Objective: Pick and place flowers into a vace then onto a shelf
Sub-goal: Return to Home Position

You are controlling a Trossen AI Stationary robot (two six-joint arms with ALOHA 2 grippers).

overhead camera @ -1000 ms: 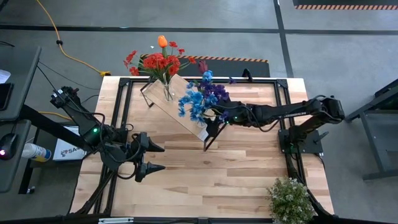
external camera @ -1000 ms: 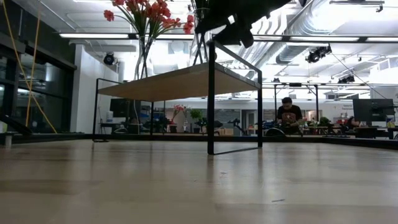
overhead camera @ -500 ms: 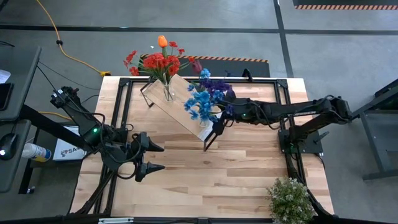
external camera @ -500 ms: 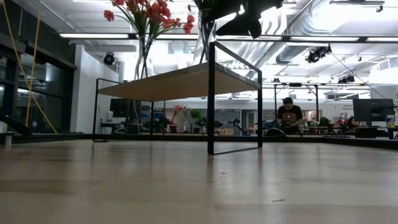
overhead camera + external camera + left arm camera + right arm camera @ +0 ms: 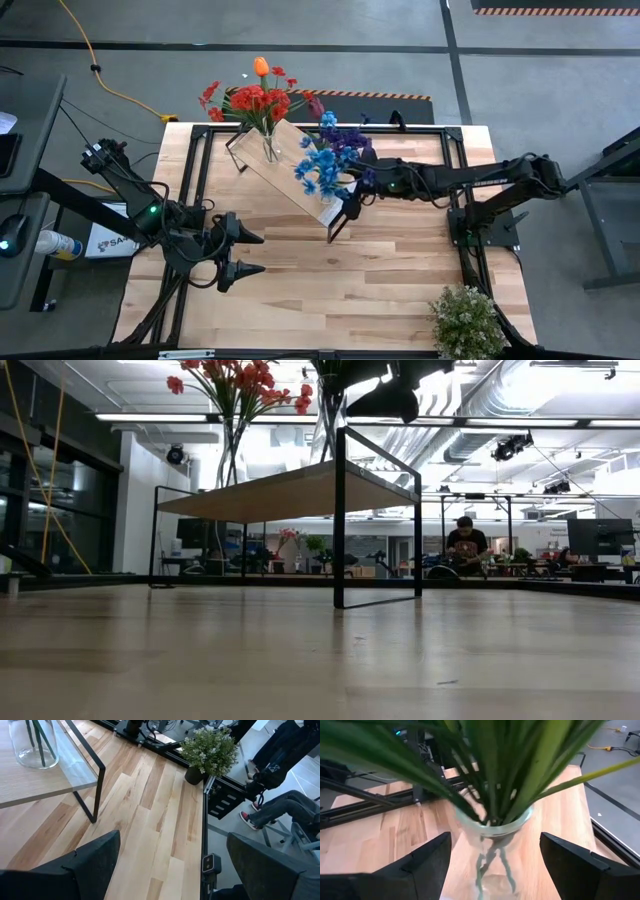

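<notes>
The shelf, a light-wood board on a black frame, stands slantwise on the table's far half. At its far end a glass vase holds red flowers and an orange tulip. At its near corner a second glass vase holds blue and purple flowers. My right gripper comes level from the table's right and is open. Its fingertips stand on either side of that vase, with wood showing in both gaps. My left gripper hangs open over the table's near left.
A bushy pale green plant in a pot stands at the table's near right corner. Black rails run along the table's sides. Bare wood lies in front of the shelf. A person sits far behind the table.
My right gripper has drawn back a little from the blue-flower vase toward the table's right edge and risen slightly, and is still moving slowly. In the low view the vase now shows clear of the gripper. The blue blooms have swung slightly toward the right.
</notes>
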